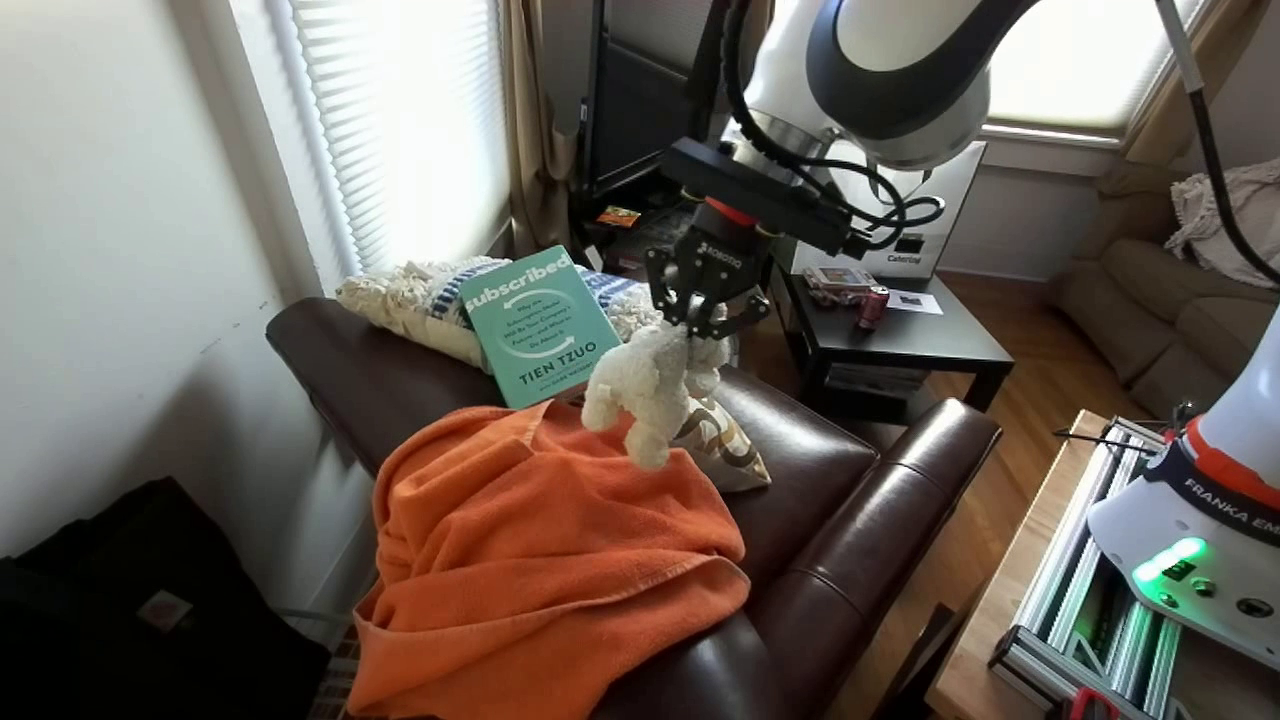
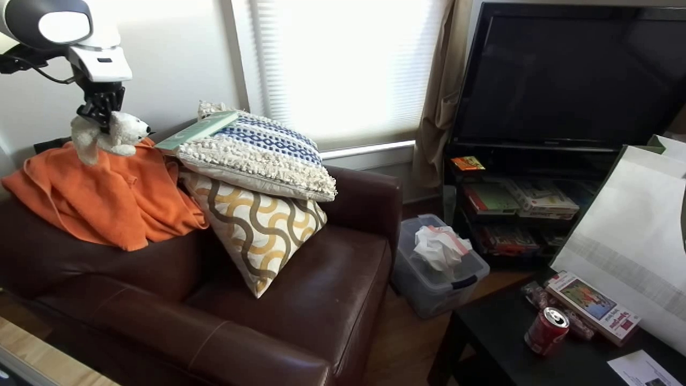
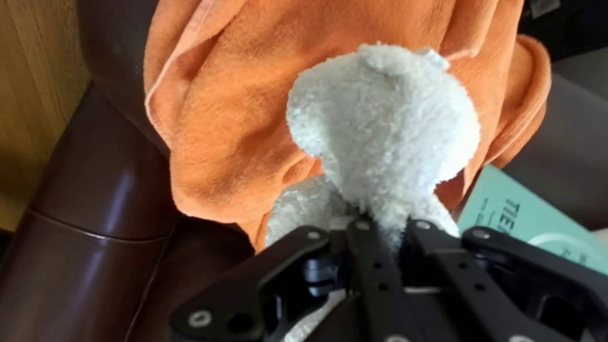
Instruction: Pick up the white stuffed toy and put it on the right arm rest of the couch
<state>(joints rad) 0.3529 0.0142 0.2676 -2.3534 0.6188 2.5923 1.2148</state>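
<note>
The arm [image 1: 860, 90] leans in over the couch [image 1: 800, 430], its wrist bent so that the end effector [image 1: 692, 325] points down, slightly aslant in an exterior view. Its fingers [image 3: 368, 256] are clamped on the toy [image 1: 645, 385], around the middle of the body, with the stubby legs dangling. The toy is held above the blanket [image 1: 560, 550], which is spread across the couch; whether a foot brushes the cloth is hard to judge from these angles. The right arm rest [image 1: 880, 540] lies well apart from the toy, on the side of the couch nearest the base [image 1: 1225, 560], whose green light [image 1: 1170, 559] shows in an exterior view. The toy's dark nose [image 2: 148, 129] can be seen in an exterior view, while the wrist view gives only its white plush, close beyond the fingers. The book [image 1: 545, 330] rests against the cushions [image 2: 262, 155], its title readable in an exterior view; the wrist view catches just part of its cover. In both exterior views a can [image 1: 873, 308] stands on the table [image 1: 930, 335], and in an exterior view a tub [image 2: 423, 292] sits just beside the couch.
</note>
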